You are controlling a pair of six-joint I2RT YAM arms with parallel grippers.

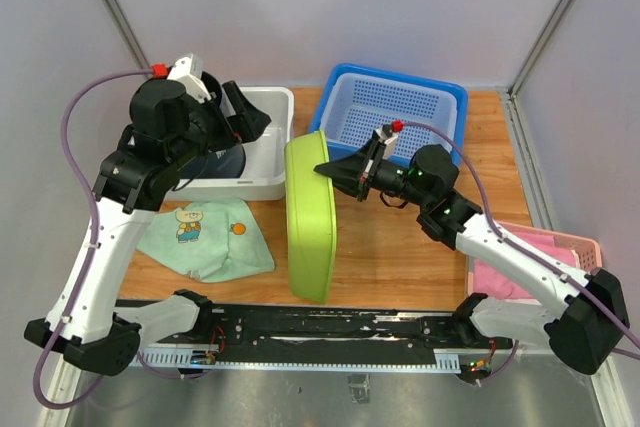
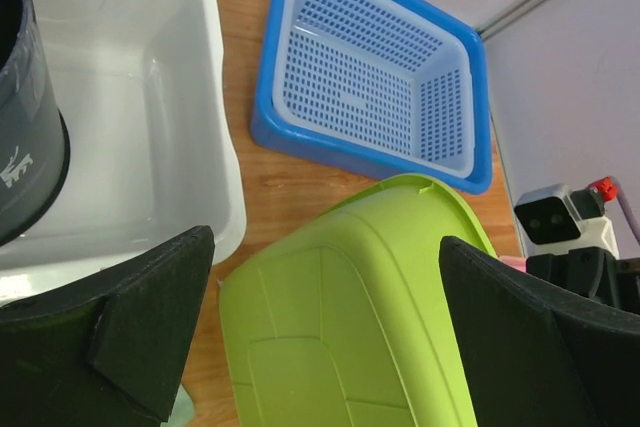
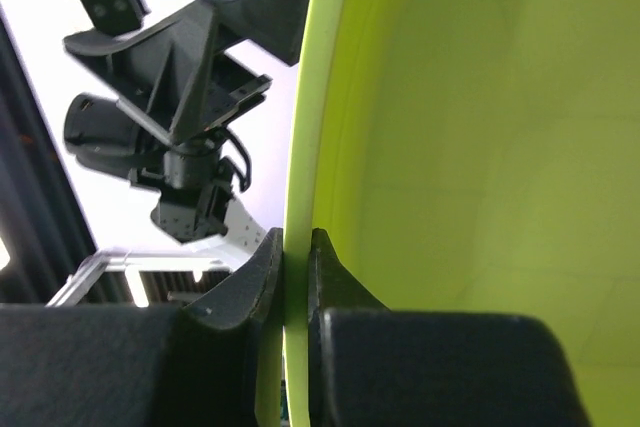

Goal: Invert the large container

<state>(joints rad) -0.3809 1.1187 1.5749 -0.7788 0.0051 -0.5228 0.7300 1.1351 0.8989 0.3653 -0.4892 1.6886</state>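
Two claws differ. The right claw [image 1: 322, 169] is pinched shut on the rim of the large lime-green plastic container [image 1: 310, 222], which stands on edge mid-frame on the wooden worktop [image 1: 400, 247]. The left claw [image 1: 248, 117] gapes wide and empty at upper left. That thin rim pinch may slip, letting the container drop onto its base.

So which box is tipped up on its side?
The green container, standing on edge with the right gripper pinching its rim. The white tub and blue basket sit flat.
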